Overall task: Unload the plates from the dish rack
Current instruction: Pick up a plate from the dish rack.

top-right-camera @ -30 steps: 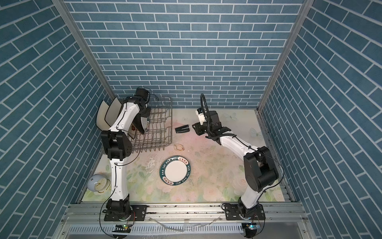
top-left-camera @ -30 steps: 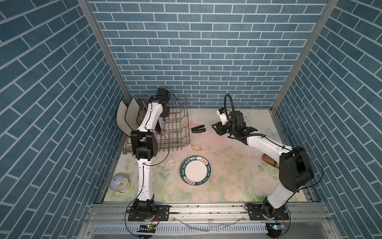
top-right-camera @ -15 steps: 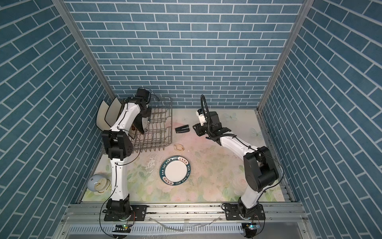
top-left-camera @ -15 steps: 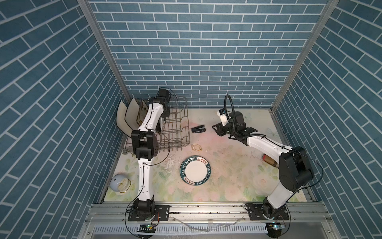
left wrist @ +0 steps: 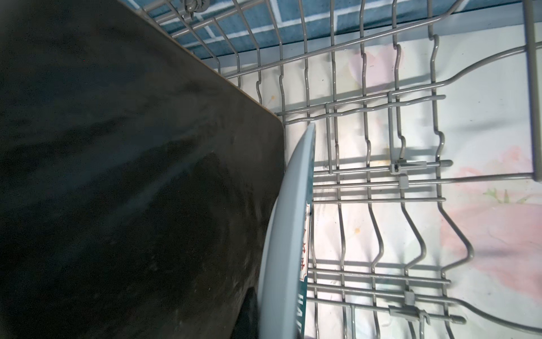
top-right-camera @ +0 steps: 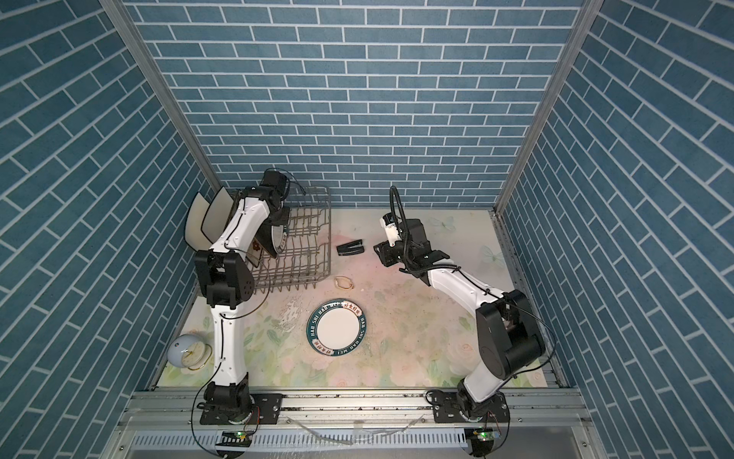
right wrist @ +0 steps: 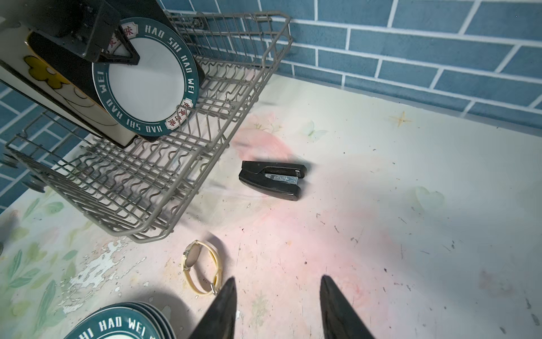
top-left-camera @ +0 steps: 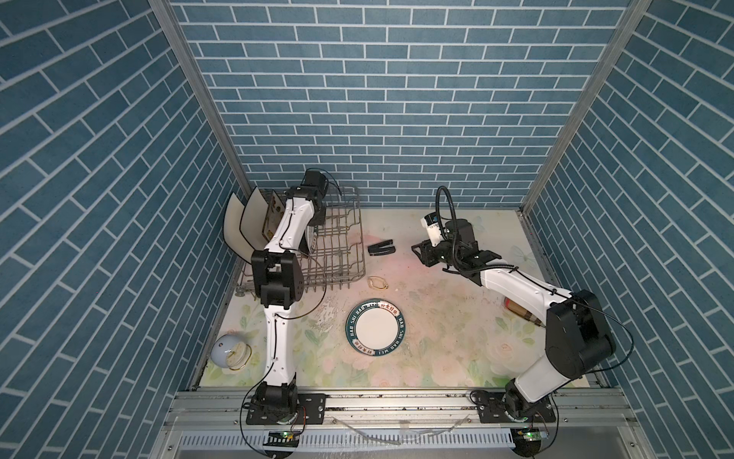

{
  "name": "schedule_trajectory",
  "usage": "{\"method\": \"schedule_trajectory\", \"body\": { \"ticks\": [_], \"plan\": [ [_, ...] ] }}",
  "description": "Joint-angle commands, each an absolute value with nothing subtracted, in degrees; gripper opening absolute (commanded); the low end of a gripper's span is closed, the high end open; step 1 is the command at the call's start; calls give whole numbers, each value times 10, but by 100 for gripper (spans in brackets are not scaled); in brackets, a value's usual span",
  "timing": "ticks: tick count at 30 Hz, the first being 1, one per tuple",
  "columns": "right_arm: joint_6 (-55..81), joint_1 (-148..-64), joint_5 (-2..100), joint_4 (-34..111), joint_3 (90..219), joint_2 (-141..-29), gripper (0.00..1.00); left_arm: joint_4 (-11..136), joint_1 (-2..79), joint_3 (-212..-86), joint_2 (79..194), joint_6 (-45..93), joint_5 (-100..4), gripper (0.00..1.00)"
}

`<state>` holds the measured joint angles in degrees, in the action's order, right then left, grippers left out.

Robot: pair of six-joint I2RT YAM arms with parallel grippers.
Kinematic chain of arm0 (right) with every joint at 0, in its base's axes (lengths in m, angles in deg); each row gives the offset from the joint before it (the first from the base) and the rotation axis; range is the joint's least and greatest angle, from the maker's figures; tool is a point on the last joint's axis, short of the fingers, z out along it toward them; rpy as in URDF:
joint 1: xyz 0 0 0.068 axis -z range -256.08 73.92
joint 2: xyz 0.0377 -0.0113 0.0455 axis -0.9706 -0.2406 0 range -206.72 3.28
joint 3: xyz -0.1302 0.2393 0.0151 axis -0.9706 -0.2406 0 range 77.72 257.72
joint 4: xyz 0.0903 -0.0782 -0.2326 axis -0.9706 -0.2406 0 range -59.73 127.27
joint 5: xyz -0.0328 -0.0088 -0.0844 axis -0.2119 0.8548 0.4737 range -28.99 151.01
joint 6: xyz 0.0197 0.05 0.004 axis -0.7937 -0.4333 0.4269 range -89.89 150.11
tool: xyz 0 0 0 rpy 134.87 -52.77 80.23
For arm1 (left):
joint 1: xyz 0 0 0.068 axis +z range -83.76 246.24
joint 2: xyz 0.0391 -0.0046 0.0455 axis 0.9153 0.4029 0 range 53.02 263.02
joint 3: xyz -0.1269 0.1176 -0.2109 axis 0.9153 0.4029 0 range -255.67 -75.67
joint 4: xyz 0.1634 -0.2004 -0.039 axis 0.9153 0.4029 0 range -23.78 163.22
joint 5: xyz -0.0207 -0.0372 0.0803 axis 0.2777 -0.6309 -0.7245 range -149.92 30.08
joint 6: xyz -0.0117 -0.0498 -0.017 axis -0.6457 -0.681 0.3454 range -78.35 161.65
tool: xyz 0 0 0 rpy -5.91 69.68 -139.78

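Flowered worktop (top-left-camera: 437, 337) | dish rack (right wrist: 140, 187) at its far left corner | your left gripper (right wrist: 117, 54) clamps round plate (right wrist: 146, 82) standing inside | right gripper (right wrist: 277, 278) parted, empty | step: lift-out | next: raise it straight, clear of tines

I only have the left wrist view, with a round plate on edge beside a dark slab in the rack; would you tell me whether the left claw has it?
Observer: Yes. The right wrist view shows the left claw shut on the top rim of the round plate.
Operator: Thank you. Is the right claw free?
Observer: It is. The right claw is open and empty above the table.
Operator: Are any plates out of the rack already?
Observer: Yes. A stack of matching plates lies flat on the table, apart from the rack.
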<state>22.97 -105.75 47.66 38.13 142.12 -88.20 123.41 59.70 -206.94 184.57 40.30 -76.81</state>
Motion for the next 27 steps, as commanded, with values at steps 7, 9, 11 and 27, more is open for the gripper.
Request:
{"method": "schedule_trajectory", "body": {
  "ticks": [7, 9, 11, 27],
  "plan": [
    [255, -1055, 462, 416, 1355, -784, 48, 1218, 574, -1985, 1687, 387, -727, 0],
    [252, -1055, 459, 422, 1337, -762, 48, 1210, 572, -1961, 1657, 382, -714, 0],
    [248, -1055, 453, 435, 1319, -740, 48, 1201, 572, -1935, 1625, 376, -682, 0],
    [137, -1055, 346, 601, 1242, -695, 48, 1020, 567, -1627, 1367, 325, -325, 0]
  ]
}}
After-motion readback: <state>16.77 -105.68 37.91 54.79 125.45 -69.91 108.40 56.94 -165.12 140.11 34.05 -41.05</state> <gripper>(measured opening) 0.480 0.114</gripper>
